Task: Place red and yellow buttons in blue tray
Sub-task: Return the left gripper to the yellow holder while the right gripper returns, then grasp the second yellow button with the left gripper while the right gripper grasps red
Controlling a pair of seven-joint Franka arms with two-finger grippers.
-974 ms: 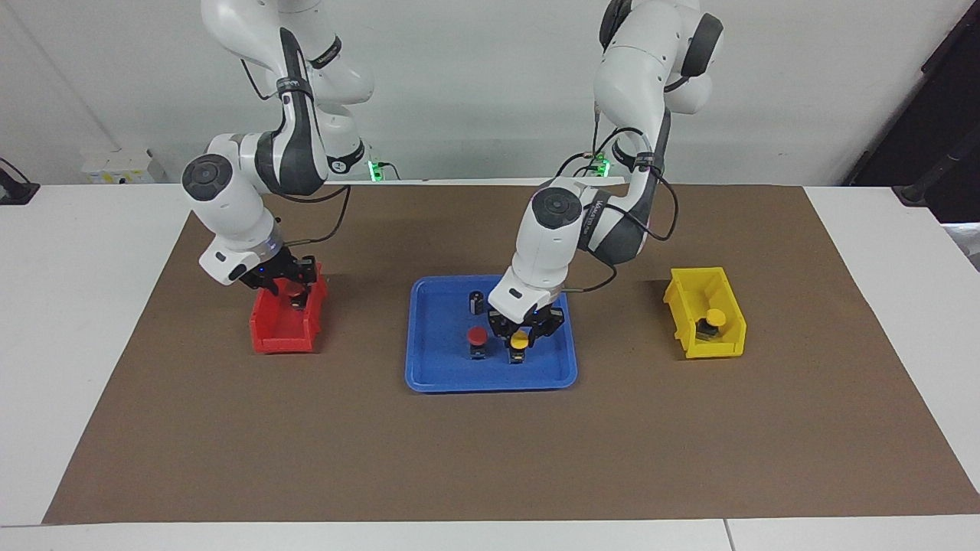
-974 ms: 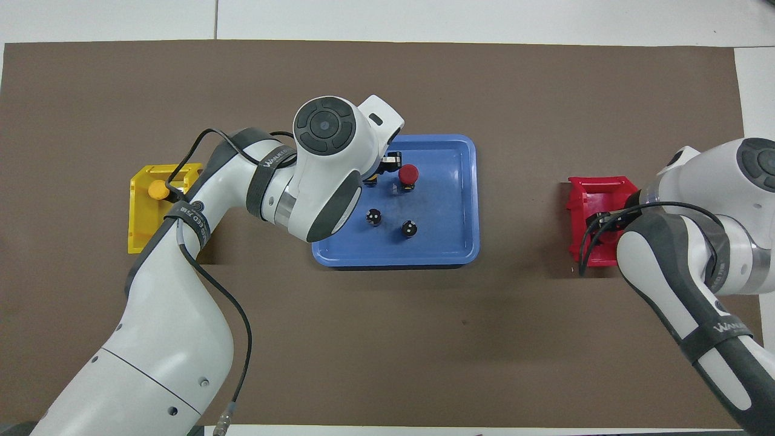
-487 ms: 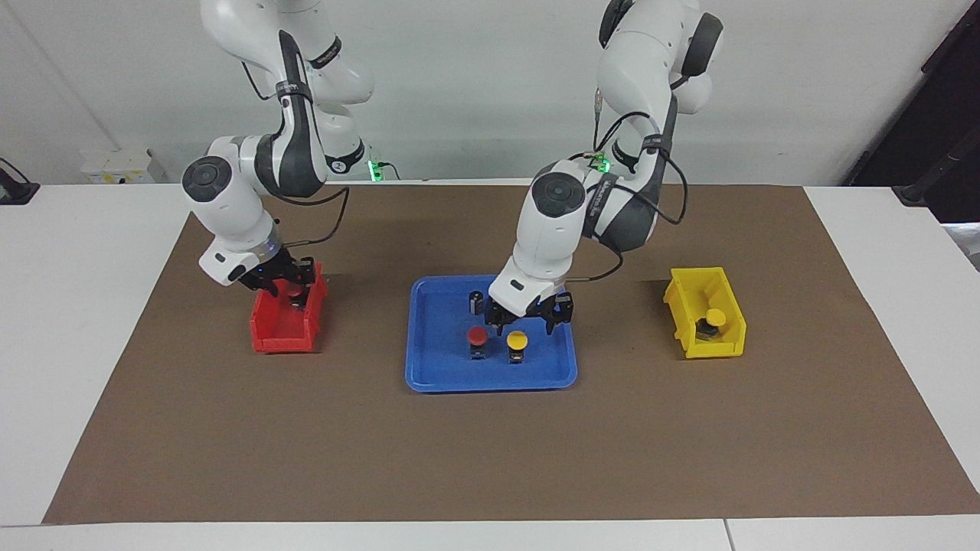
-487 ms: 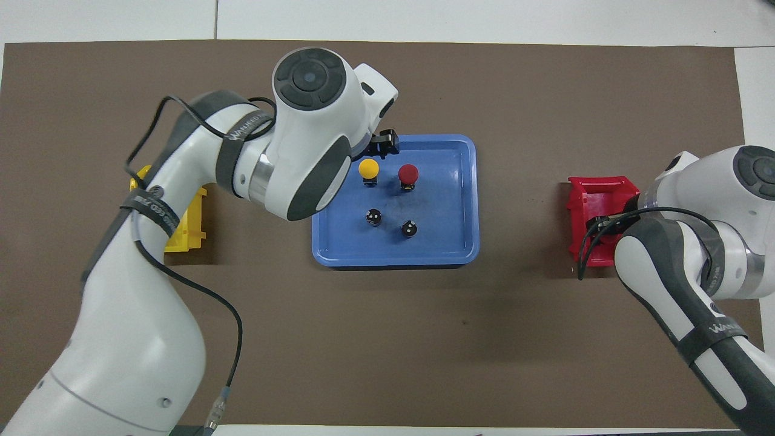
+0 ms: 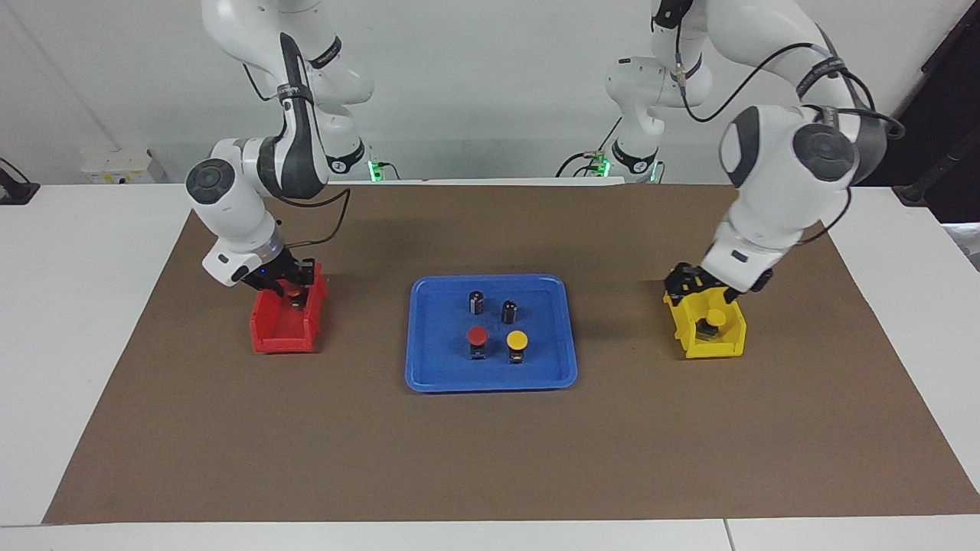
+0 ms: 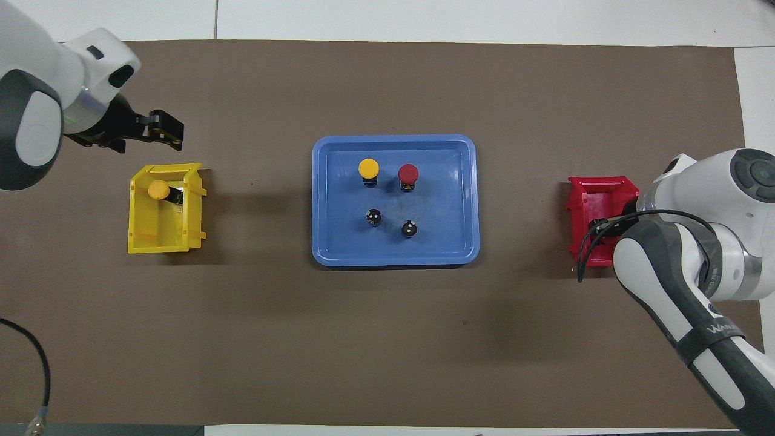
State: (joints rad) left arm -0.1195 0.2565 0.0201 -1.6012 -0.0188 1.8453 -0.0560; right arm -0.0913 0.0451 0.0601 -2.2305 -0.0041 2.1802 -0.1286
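Overhead view, from the robots' end outward: a brown mat (image 6: pixel 363 339) covers most of the white table (image 6: pixel 484 18), and its nearest stretch is bare except for a black cable (image 6: pixel 27 345) curling in at seven o'clock. In the facing view a plain white wall (image 5: pixel 475 92) rises at the robots' backs, with small green lights (image 5: pixel 375 170) glowing by the arm bases.

The blue tray (image 6: pixel 472 200) sits mid-mat. Inside it two dark cylinders (image 6: pixel 375 217) stand upright toward six o'clock. Farther from the robots, toward twelve, stand a red button (image 6: pixel 408 173) and a yellow button (image 6: pixel 368 168), the yellow one just beside the red at its nine o'clock, apart from it.

At the tray's three o'clock, well apart toward the right arm's end, is a red bin (image 6: pixel 581 188). The right gripper (image 5: pixel 295 295) is lowered into it; whether it grips anything I cannot tell.

At the tray's nine o'clock, toward the left arm's end, is a yellow bin (image 6: pixel 136 236). A second yellow button (image 6: pixel 158 189) lies in the part of it farther from the robots. The left gripper (image 6: pixel 169 130) hangs over the bin's robot-side end in the facing view, fingers spread and holding nothing.

Past the tray the mat runs bare to its twelve o'clock edge, then a strip of white table
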